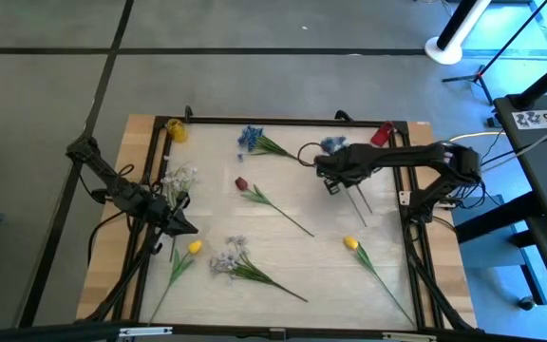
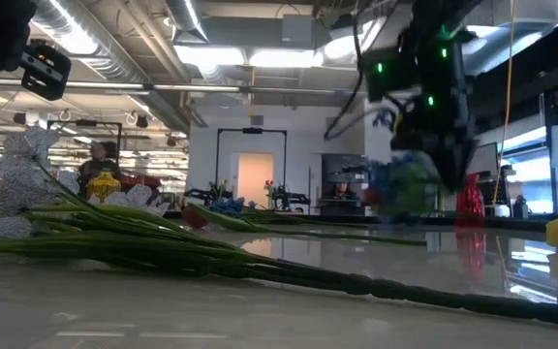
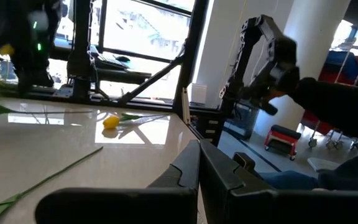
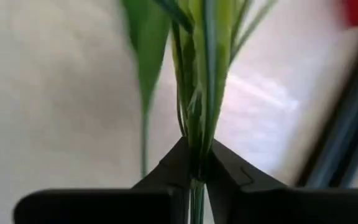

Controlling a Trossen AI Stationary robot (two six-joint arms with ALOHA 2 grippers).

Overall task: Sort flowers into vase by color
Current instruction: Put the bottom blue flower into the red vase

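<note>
- The right claw is seen closed on a bundle of thin green stems, which are pinched between its two dark fingers in the right wrist view.
- In the high view the right claw is held over the far right part of the worktop, with a blue flower cluster at its far side and the stem ends trailing out toward the near side.
- In the low view that blue cluster is seen raised clear of the worktop surface, under the arm.
- The left claw is kept at the left edge of the worktop, its fingers pressed together on nothing.
- A second blue flower is laid near the far edge, with a dark red tulip nearer the middle.
- A yellow tulip is laid at the near right, and another yellow tulip at the near left, just beside the left claw.
- A pale white spray is laid at the near middle, and another pale spray at the left side.
- A yellow vase is seen at the far left corner and a red vase at the far right corner.
</note>
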